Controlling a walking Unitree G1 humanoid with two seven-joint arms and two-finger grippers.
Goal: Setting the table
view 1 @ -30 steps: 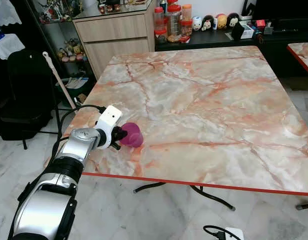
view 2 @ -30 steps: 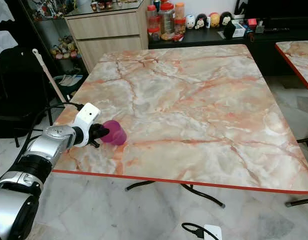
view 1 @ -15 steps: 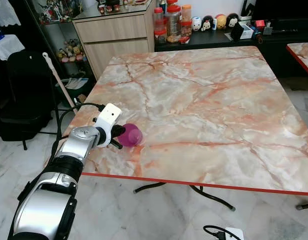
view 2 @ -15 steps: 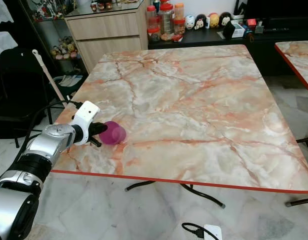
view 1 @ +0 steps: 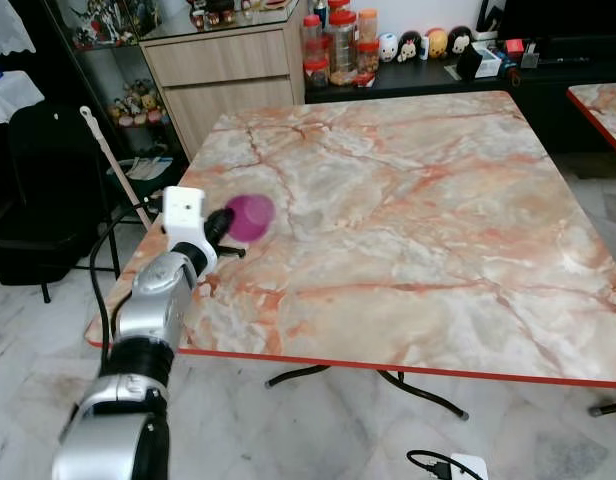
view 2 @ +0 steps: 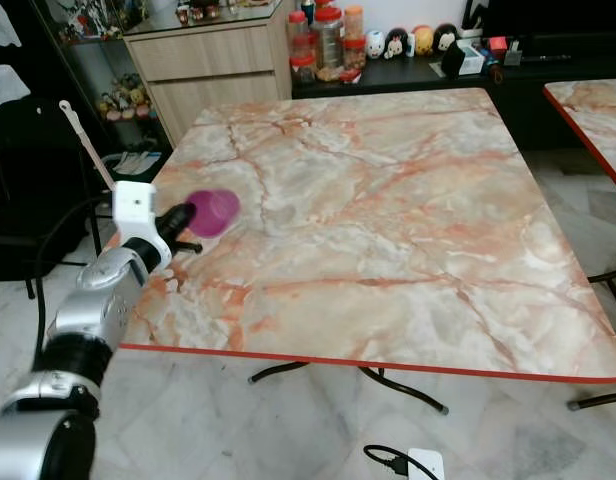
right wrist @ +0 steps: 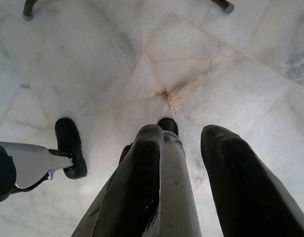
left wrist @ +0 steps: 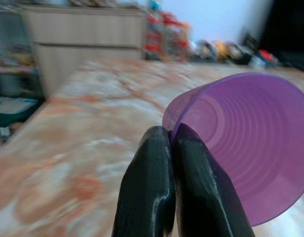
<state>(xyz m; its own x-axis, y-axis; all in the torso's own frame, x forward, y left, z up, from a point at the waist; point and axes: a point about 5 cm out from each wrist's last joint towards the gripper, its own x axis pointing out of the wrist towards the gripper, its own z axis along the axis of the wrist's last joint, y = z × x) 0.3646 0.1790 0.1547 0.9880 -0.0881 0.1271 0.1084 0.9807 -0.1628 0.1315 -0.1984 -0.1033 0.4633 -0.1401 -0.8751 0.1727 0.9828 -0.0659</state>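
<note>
Lifted cup (view 1: 250,216) off table's (view 1: 408,220) left edge, left gripper (left wrist: 170,143) pinching only its rim; I expect slippage.

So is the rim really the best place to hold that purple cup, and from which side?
Probably yes. The purple cup is thin-walled and open-mouthed, so pinching the rim with one finger inside and one outside suits it. The left hand already holds it that way, coming from the table's left edge, with the cup tipped sideways above the marble. The right hand hangs idle over the floor.
</note>
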